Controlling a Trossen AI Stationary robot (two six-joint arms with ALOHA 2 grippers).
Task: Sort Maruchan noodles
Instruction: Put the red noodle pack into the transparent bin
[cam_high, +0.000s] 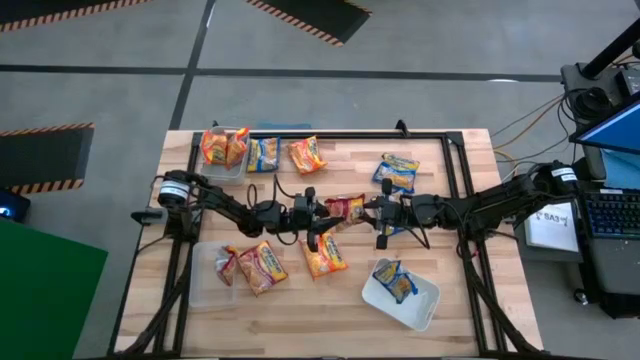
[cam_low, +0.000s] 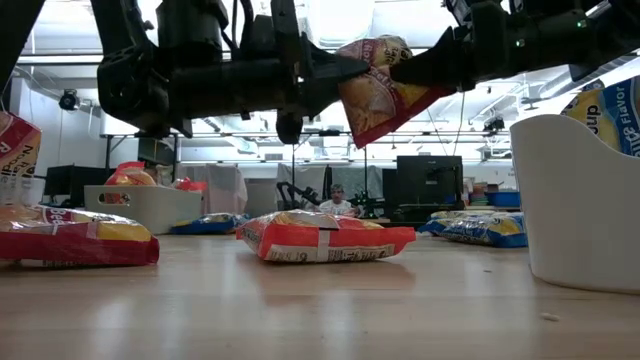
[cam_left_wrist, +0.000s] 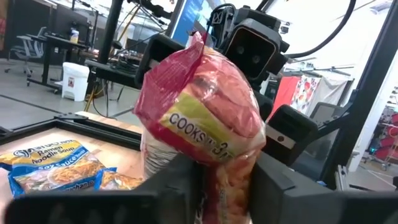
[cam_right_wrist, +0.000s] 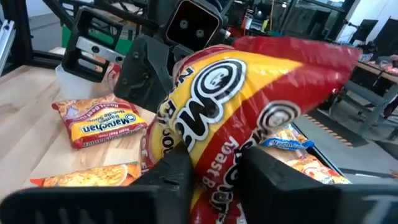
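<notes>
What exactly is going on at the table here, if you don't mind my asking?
Both arms meet over the middle of the table, holding one red noodle packet in the air between them: the left gripper and the right gripper each grip one end. Other packets lie loose on the table, some already in the three tubs, blue ones at the right.

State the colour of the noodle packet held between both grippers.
Red crinkly plastic noodle packet with yellow; right wrist view.
</notes>
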